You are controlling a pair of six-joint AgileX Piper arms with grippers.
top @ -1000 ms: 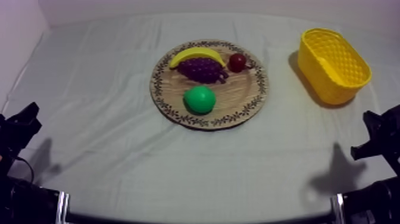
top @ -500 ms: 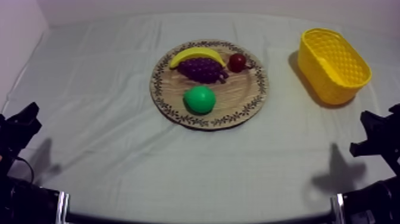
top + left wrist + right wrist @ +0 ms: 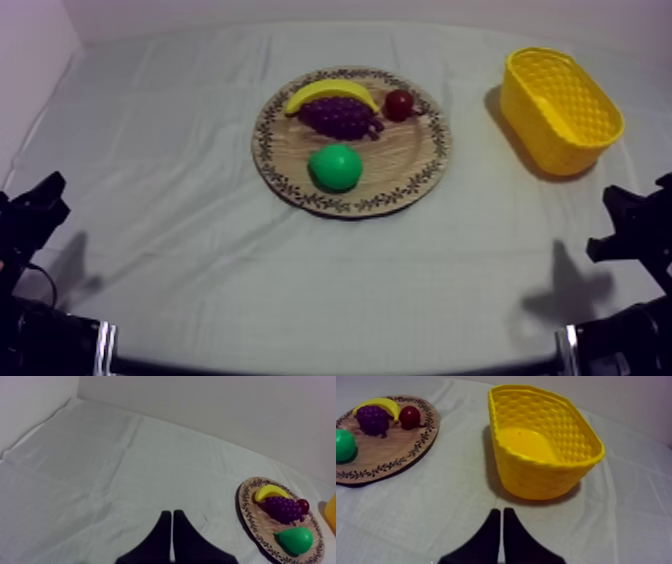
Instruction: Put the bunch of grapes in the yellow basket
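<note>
Basket first: the yellow basket is seen standing at the right side of the bench, well apart from the wooden board, and its yellow floor is shown bare in the right wrist view. Four toy fruits are carried by the board. The bunch of grapes is laid toward the far side, tucked against the banana and, it seems, touching it. The small red fruit is set just beside the grapes on the basket side, and the pear is placed nearer, apart from the rest. Now the claws: the left claw is held clenched on nothing, fingers pressed into a narrow wedge above bare cloth, with the board farther out toward the bench's middle. The right claw is likewise clenched, pointed at the cloth just before the basket. Open cloth is laid between board and basket.
</note>
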